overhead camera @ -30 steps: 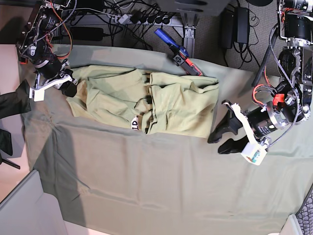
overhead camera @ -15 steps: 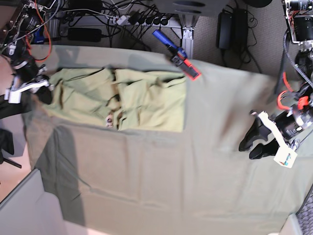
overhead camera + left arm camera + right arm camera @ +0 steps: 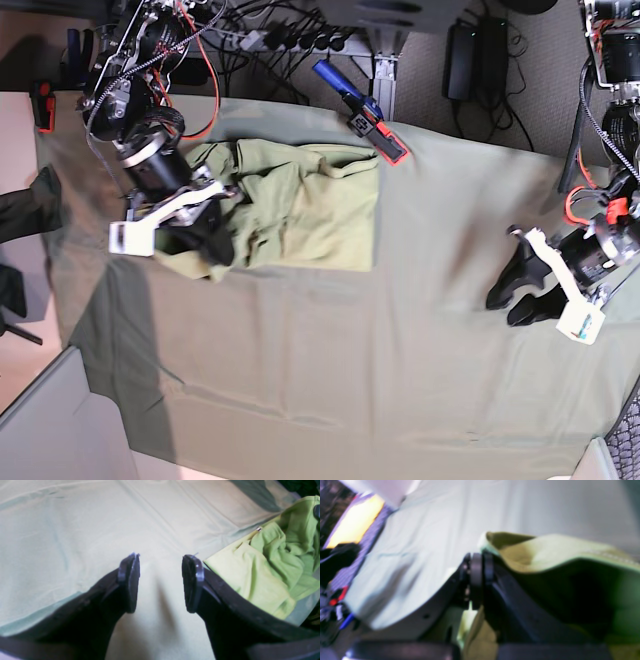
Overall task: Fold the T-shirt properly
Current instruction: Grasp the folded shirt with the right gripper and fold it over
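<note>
The T-shirt (image 3: 300,205) lies bunched on the far left part of the table cloth (image 3: 380,370) in the base view, its right half flat with a straight edge, its left half crumpled and lifted. The right gripper (image 3: 215,240) is at that crumpled left edge; in the right wrist view its jaws are pressed together on a fold of the yellow-green fabric (image 3: 545,552), which drapes up and over the right-hand finger (image 3: 487,565). That view is blurred, so how much cloth sits between the pads cannot be told.

The left gripper (image 3: 515,295) hangs well apart from the T-shirt, over bare table cloth on the base view's right side. In the left wrist view its two dark fingers (image 3: 130,580) stand apart with only pale cloth (image 3: 75,530) between them, holding nothing. A rumpled part of the T-shirt (image 3: 270,565) shows at the right edge of that view, beyond the fingers and not touching them.

A blue and red tool (image 3: 362,112) lies at the far edge of the table cloth, just beyond the T-shirt's upper right corner. A dark garment (image 3: 25,205) sits off the table's left edge
</note>
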You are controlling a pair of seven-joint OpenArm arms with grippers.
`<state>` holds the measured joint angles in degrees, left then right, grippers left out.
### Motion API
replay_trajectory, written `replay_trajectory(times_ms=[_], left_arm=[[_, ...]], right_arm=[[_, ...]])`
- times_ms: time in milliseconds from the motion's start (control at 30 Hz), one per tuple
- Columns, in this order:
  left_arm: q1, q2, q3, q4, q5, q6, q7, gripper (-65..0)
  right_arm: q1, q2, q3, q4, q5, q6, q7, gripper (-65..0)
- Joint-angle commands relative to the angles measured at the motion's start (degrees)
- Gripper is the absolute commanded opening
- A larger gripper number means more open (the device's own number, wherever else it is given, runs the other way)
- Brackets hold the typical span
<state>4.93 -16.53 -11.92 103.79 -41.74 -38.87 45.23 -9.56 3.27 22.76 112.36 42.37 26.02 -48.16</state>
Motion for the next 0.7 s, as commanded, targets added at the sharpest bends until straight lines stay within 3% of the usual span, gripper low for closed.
replay_trajectory(times_ms=[0, 267, 533, 567, 667], left_arm=[[-0.79, -0.66, -0.22, 1.11, -0.96, -1.13, -1.05, -34.5], [-0.79, -0.85, -0.22, 1.11, -1.42, -1.13, -1.03, -34.5], [-0.79, -4.13, -0.22, 1.11, -4.68, -1.13, -0.13, -34.5], [-0.79, -4.48, -0.22, 1.11, -4.87, -1.13, -0.13, -34.5], [-0.79, -4.59, -0.22, 1.11, -5.22, -1.13, 0.07, -34.5]], right_arm=[[0.48, -0.66, -1.27, 1.11, 0.94, 4.22, 1.27, -65.0], [0.44, -8.0, -11.74, 1.07, -5.66, 4.24, 1.44, -65.0], [-2.86, -10.32, -20.11, 0.44, -7.63, 4.24, 1.22, -65.0], [-3.41, -10.32, -20.98, 0.44, -7.65, 4.24, 1.22, -61.8], [-5.01, -10.32, -22.8, 0.44, -7.65, 4.24, 1.25, -39.8]])
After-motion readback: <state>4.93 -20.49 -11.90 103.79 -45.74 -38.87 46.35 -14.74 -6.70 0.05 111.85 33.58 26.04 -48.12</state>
